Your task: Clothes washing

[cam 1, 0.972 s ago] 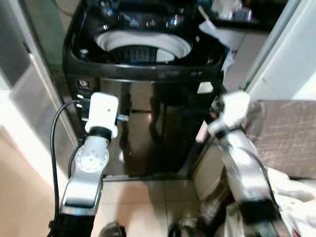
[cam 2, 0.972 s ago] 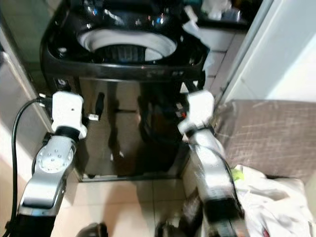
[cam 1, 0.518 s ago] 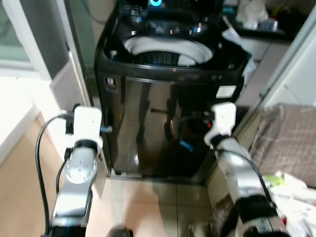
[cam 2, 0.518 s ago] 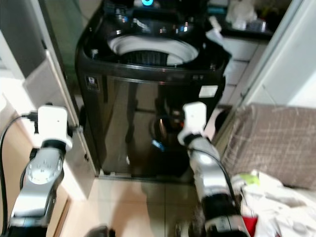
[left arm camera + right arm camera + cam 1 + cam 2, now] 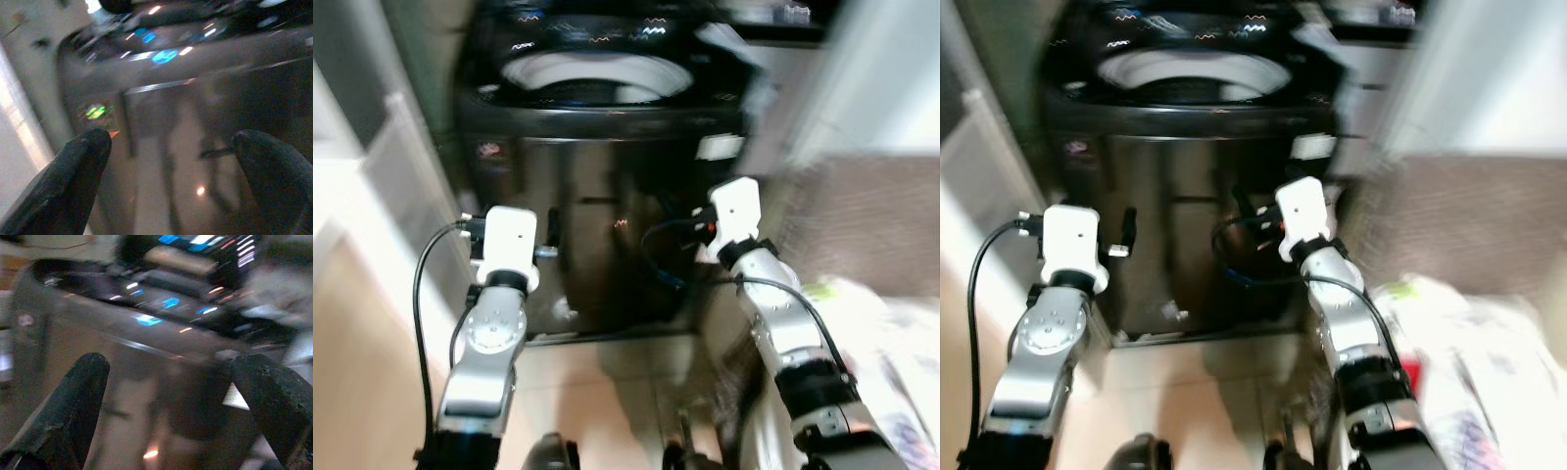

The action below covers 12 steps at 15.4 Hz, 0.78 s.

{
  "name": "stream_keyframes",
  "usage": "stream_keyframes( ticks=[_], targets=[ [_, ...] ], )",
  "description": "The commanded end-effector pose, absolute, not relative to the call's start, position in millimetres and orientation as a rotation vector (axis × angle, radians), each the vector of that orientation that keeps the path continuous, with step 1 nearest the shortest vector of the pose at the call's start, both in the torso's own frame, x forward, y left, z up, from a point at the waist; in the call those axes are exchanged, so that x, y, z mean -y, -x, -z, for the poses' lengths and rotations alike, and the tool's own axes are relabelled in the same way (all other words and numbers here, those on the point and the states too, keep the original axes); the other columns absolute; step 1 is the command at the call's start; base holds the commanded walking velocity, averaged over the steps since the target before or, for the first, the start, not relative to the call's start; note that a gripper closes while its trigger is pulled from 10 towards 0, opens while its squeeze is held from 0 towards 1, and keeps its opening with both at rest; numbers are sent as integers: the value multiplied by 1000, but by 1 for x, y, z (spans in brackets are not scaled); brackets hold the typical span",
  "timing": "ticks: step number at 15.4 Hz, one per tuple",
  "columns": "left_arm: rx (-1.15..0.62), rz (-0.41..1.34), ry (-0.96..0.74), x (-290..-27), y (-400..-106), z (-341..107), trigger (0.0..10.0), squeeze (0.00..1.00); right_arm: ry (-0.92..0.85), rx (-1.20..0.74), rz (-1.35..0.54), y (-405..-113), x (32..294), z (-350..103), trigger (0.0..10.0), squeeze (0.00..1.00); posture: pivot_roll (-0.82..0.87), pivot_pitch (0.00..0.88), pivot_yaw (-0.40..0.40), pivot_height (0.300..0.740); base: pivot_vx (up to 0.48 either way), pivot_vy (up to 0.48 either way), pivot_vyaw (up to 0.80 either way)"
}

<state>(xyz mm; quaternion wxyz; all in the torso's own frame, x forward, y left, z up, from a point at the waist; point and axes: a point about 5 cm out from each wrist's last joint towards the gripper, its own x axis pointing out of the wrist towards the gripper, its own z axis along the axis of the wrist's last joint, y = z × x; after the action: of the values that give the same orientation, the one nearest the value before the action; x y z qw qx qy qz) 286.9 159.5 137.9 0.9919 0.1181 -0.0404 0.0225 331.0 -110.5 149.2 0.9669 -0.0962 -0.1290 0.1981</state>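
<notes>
A dark, glossy top-loading washing machine (image 5: 597, 186) stands straight ahead of the robot, lid up, its white drum rim (image 5: 597, 73) visible (the head views are blurred). Both silver arms are raised toward its front panel. The left gripper (image 5: 171, 147) hovers near the panel with fingers (image 5: 80, 161) spread wide, holding nothing. The right gripper (image 5: 171, 377) is likewise spread open and empty, close to the machine's front. A heap of pale laundry (image 5: 1474, 362) lies on the robot's right.
</notes>
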Motion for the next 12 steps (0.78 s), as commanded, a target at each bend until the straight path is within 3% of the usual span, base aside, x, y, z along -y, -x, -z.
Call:
stream_keyframes(
  ticks=[1,3,12],
  targets=[
    [102,-22,-222,-154,-288,-141,10000,0,239,333,-371,-334,117,-165,10000,0,-10,0,-16,740,0,0,-587],
    [104,1,-223,-151,-292,-140,10000,0,235,397,-308,-338,126,-182,10000,0,-32,0,-5,740,0,0,-594],
    [130,82,-234,-139,-308,-142,10000,0,232,380,-194,-337,144,-178,10000,0,-99,0,48,740,0,0,-628]
  ],
)
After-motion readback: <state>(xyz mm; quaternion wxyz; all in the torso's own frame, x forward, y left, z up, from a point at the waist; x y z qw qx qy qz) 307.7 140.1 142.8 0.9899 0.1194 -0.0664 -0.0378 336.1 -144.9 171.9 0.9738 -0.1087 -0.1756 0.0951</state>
